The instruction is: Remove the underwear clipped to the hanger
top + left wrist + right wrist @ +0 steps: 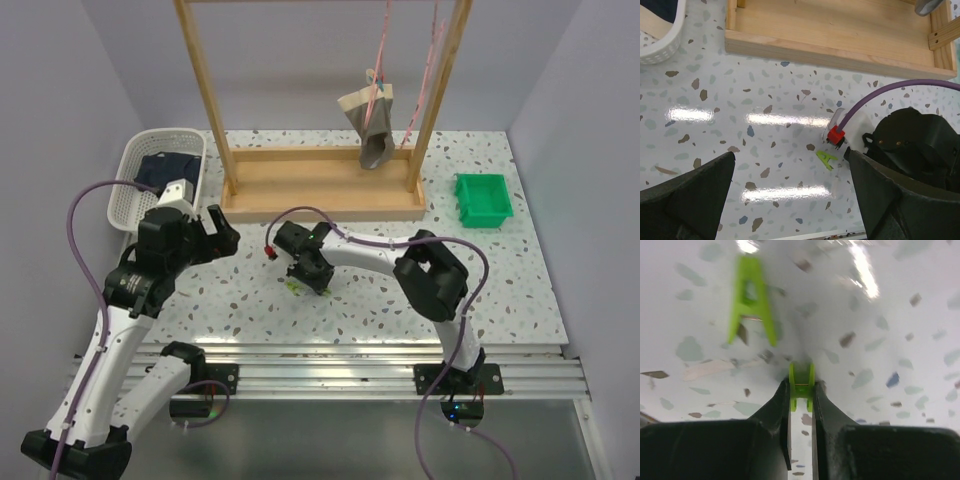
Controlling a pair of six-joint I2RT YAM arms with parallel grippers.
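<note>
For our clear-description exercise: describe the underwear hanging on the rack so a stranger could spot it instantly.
Find the wooden rack at the back of the table. Near its right post, a pink hanger holds the grey underwear, beige waistband uppermost. Unlike the navy underwear lying in the white basket on the left, it hangs in the air.

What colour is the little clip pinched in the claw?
Bright green. The clip shows best in the right wrist view.
</note>
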